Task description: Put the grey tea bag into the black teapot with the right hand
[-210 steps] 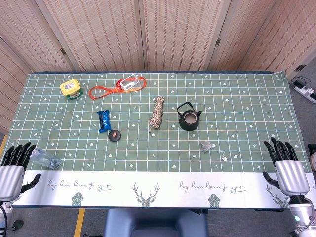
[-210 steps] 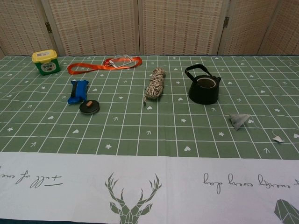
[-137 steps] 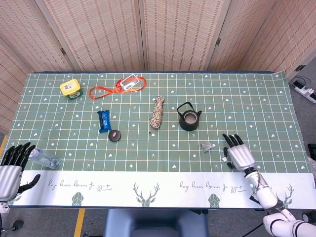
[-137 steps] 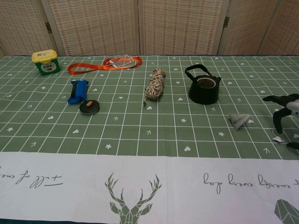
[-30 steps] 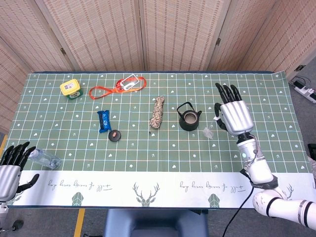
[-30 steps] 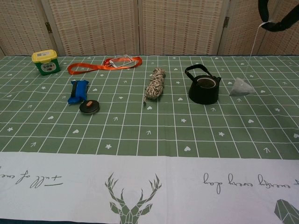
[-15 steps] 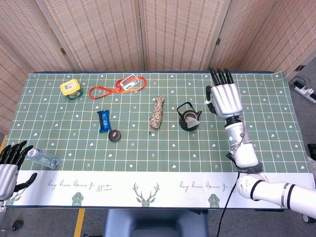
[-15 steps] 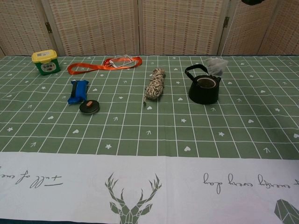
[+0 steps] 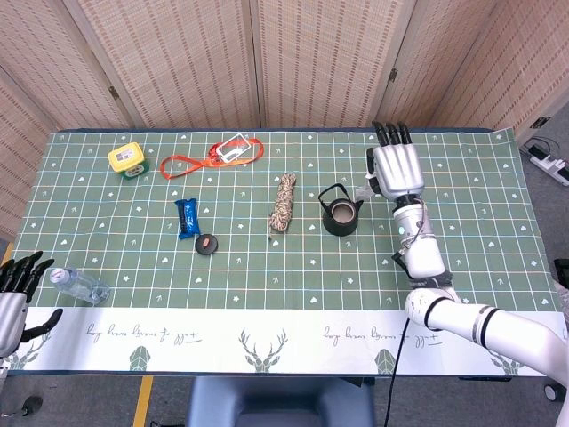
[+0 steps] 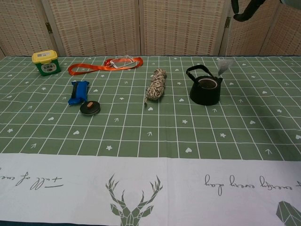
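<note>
The black teapot (image 9: pixel 341 216) (image 10: pixel 205 89) stands lidless right of the table's middle. Its round black lid (image 9: pixel 206 244) (image 10: pixel 89 107) lies far to its left. My right hand (image 9: pixel 397 169) (image 10: pixel 245 9) is raised high over the table just right of the pot and pinches the tea bag's string. The grey tea bag (image 9: pixel 363 192) (image 10: pixel 225 63) dangles from that string, level with the pot's handle and slightly right of its opening. At the table's near left corner my left hand (image 9: pixel 16 294) is held raised with its fingers apart, holding nothing.
A rope bundle (image 9: pixel 284 204) (image 10: pixel 156 84) lies left of the teapot. A blue packet (image 9: pixel 187 217) sits by the lid. A yellow tub (image 9: pixel 127 159) and an orange lanyard (image 9: pixel 209 158) are at the back left. A water bottle (image 9: pixel 80 285) lies beside my left hand.
My right hand took the tea bag off the table by its string, lifted it and carried it left to the teapot. In the last half second the bag swung slightly right.
</note>
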{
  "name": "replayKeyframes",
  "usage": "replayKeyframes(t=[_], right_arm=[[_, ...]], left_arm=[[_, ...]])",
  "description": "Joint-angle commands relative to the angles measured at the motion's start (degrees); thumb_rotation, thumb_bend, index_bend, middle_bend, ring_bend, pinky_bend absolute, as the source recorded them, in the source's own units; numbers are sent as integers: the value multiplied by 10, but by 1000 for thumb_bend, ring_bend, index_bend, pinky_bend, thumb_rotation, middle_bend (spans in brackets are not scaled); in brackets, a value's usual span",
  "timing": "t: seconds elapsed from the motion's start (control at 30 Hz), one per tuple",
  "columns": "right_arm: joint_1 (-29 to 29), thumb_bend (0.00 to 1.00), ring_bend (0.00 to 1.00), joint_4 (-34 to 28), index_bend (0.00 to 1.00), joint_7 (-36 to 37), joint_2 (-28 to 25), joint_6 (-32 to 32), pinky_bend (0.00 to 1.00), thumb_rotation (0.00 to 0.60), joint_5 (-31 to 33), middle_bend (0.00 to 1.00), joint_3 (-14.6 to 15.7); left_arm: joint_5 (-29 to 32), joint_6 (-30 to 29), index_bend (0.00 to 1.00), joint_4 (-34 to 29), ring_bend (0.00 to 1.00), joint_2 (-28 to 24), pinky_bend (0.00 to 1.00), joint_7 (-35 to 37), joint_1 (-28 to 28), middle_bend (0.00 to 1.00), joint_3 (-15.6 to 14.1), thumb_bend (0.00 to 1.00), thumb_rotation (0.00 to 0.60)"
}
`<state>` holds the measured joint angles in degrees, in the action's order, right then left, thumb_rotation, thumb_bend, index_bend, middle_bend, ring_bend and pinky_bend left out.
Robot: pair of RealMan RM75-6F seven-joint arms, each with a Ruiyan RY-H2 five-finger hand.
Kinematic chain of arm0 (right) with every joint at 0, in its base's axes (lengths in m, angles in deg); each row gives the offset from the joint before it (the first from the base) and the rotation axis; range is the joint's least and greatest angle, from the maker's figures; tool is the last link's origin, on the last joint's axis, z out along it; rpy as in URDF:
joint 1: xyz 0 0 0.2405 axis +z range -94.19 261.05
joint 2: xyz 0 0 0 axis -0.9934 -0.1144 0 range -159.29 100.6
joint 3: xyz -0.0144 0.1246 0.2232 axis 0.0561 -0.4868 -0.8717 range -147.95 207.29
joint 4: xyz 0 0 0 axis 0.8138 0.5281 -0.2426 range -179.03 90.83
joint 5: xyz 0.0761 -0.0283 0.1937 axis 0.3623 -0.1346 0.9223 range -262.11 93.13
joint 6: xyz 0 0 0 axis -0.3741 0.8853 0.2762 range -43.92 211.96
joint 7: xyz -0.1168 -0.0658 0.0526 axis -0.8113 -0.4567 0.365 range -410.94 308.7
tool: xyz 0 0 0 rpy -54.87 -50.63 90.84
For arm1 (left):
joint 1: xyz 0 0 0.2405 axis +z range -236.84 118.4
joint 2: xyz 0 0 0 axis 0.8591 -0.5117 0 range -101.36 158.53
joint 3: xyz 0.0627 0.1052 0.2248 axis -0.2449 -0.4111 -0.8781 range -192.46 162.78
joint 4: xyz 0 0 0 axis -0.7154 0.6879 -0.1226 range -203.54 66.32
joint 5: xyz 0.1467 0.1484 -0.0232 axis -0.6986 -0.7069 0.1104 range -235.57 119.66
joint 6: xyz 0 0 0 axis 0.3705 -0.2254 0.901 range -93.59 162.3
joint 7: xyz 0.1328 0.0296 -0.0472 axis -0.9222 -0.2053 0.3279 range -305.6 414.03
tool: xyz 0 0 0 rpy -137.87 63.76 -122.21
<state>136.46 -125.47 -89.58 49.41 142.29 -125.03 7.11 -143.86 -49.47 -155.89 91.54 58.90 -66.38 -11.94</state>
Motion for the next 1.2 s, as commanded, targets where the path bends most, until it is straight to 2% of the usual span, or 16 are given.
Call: replayKeyframes(t=[0.03, 0.9, 1.2], right_arm=[[13, 414, 64, 23, 734, 0, 14, -9, 0, 600, 8, 88, 7], [67, 414, 64, 42, 734, -37, 47, 3, 0, 600, 45, 89, 13], [66, 414, 72, 60, 734, -29, 62, -1, 0, 600, 35, 90, 33]], left_arm=[[-5, -4, 95, -2, 44, -1, 41, 2, 1, 0, -2, 269, 600], [-16, -14, 98, -3, 44, -10, 41, 30, 6, 0, -5, 269, 600], [-15, -13, 98, -1, 44, -10, 42, 29, 6, 0, -5, 268, 600]])
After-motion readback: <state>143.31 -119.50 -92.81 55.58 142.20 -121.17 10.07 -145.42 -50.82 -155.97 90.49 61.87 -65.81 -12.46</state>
